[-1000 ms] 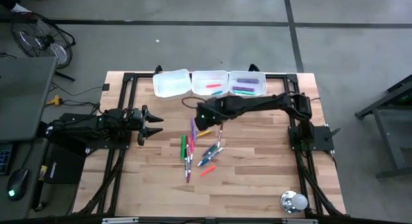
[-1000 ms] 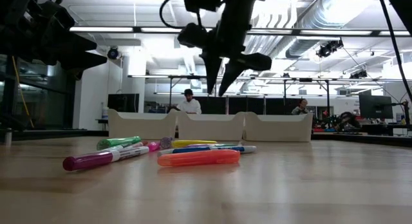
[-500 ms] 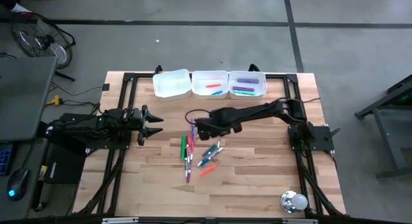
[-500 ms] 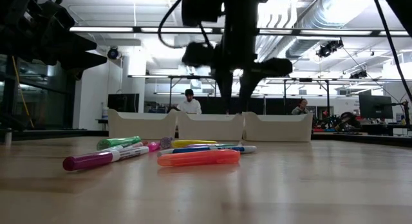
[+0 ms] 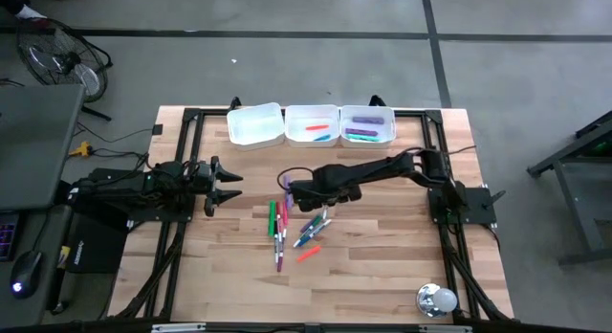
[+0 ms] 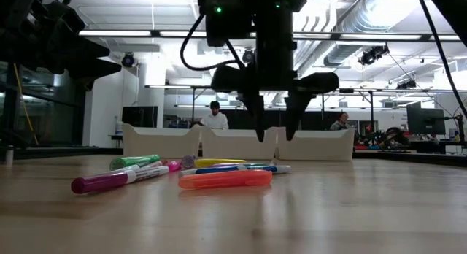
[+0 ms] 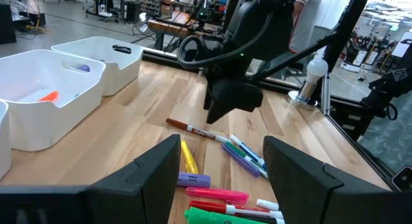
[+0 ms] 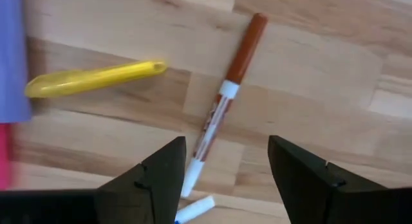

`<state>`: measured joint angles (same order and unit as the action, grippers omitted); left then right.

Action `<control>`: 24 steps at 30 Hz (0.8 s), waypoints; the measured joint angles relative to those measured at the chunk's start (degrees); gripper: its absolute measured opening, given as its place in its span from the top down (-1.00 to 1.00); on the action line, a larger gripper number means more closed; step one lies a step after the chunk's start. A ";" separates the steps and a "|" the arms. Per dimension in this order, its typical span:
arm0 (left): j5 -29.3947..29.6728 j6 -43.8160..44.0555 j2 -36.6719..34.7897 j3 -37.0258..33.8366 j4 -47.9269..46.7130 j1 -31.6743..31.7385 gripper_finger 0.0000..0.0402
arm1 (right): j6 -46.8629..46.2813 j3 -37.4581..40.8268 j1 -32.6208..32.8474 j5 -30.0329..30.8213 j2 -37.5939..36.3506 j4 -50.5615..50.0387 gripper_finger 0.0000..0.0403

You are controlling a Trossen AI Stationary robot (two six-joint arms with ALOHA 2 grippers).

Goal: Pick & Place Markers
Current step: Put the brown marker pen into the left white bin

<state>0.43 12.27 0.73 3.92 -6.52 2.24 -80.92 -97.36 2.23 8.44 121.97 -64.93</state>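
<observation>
Several markers [image 5: 292, 223] lie loose in a cluster on the wooden table, among them an orange one [image 6: 225, 179], a purple one [image 6: 102, 182] and a green one [image 6: 135, 161]. My right gripper [image 6: 274, 131] hangs open over the cluster's far end, fingers pointing down and tips clear of the table. In its wrist view [image 8: 225, 179] a brown-capped, white-barrelled marker [image 8: 222, 102] lies between and ahead of the fingers, with a yellow marker [image 8: 96, 78] beside it. My left gripper [image 5: 232, 185] waits open at the table's left, touching nothing.
Three white trays [image 5: 313, 113] stand in a row at the table's far edge; the middle [image 5: 315, 130] and right [image 5: 365, 132] ones hold markers. A shiny metal dome [image 5: 436, 299] sits near the right near corner. Black frame rails run along both table sides.
My right gripper has moved from near the trays toward the table's near edge and come down over the marker cluster, its fingers swinging to point straight down. The markers and my left arm have kept still.
</observation>
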 joint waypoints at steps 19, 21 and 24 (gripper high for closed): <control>0.00 0.00 -0.02 0.00 -0.01 -0.02 -0.09 | 1.65 11.80 -1.46 -7.92 -0.69 13.43 -0.02; 0.00 0.00 -0.02 0.00 0.00 -0.02 -0.09 | 1.32 11.84 -1.48 -8.13 -0.69 13.62 -0.02; 0.00 0.02 -0.02 0.00 -0.02 -0.01 -0.09 | 1.65 11.88 -1.32 -7.80 -0.67 13.75 -0.02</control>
<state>0.43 12.29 0.71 3.92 -6.55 2.23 -79.27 -85.47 0.91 0.65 121.30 -51.18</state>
